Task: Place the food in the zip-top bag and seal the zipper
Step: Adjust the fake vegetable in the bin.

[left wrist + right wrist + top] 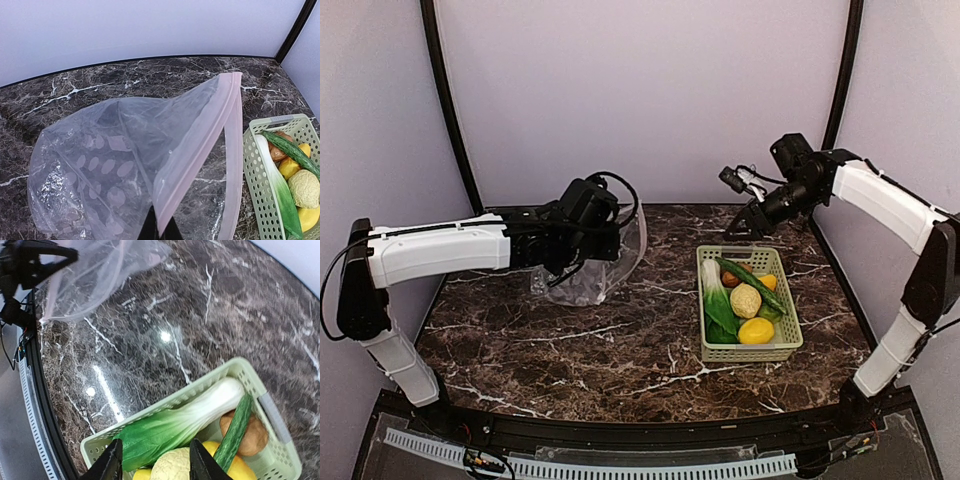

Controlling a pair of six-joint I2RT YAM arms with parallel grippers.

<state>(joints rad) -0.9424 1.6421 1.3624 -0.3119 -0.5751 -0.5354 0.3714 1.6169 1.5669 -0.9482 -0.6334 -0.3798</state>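
Observation:
The clear zip-top bag [605, 262] with pale dots hangs at the table's back left, its mouth facing right toward the basket. My left gripper [582, 248] is shut on the bag's pink-tinted zipper edge [192, 165], holding it lifted; its fingertips [150, 227] show under the edge. The food lies in the light green basket [720, 355]: bok choy [718, 308], tan bumpy lump [746, 300], lemon [756, 331], long green vegetable [752, 282]. My right gripper [752, 222] is open and empty, high above the basket's far end; in its wrist view it [155, 462] hovers over the bok choy [185, 422].
The dark marble table [620, 340] has a raised black rim at the front. Grey walls and black corner posts close in the back and sides. The basket's slotted wall [260, 185] sits just right of the bag's mouth.

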